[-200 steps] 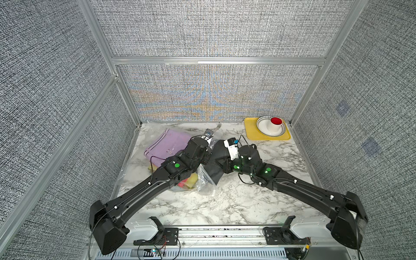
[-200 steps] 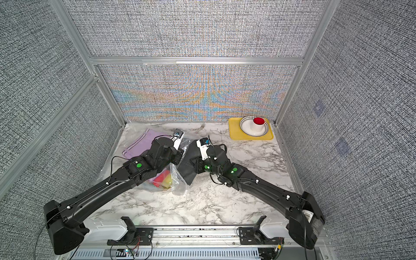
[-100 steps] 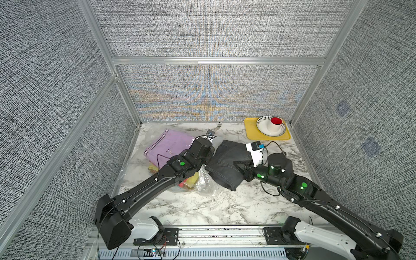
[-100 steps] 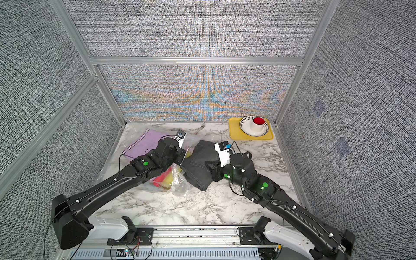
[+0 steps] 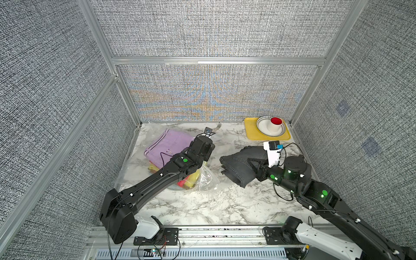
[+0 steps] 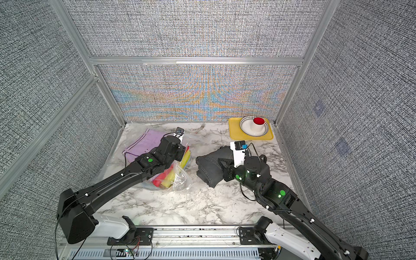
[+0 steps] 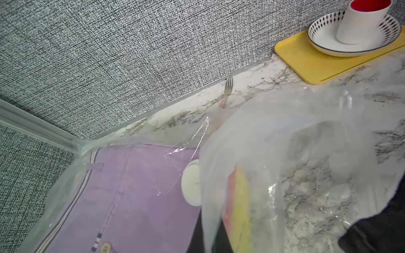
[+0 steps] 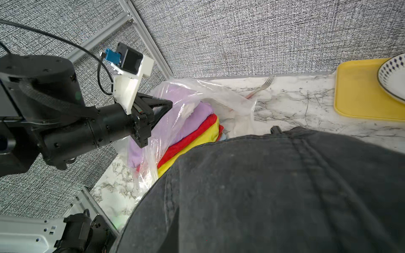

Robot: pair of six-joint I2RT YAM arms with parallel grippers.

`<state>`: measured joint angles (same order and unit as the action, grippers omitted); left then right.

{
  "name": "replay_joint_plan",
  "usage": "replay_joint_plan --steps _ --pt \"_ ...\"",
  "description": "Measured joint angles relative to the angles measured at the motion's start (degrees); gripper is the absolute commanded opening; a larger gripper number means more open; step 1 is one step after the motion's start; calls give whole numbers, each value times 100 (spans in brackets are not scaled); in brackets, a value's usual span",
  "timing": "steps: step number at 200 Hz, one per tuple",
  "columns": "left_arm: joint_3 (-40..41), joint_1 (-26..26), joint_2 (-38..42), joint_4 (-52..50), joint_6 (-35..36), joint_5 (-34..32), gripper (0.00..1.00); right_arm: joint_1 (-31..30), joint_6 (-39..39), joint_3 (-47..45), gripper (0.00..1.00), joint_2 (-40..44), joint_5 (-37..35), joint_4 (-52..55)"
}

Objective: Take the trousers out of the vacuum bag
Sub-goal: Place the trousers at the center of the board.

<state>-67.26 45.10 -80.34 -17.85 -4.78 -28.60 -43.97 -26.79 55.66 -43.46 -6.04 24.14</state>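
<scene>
One pair of dark grey denim trousers lies outside, centre right, pinched by the right gripper; the closed left gripper pinches the clear plastic vacuum bag, centre left, anchoring it.

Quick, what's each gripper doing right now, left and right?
Left gripper: closed, pinching the film of the vacuum bag.
Right gripper: closed on the dark grey trousers, which lie outside the bag.
</scene>
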Motion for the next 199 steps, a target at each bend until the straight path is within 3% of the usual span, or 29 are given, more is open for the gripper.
replay_joint_plan --steps 65,113,199 --pt "164 -407 546 -203 -55 -144 0 426 7 114 0 26 -673 184" --pt "151 -874 1029 -706 -232 -181 0 1003 15 -118 0 -175 -693 127" --pt "-26 -1255 1663 -1429 -431 -291 0 2267 31 -404 0 -1012 356 -824"
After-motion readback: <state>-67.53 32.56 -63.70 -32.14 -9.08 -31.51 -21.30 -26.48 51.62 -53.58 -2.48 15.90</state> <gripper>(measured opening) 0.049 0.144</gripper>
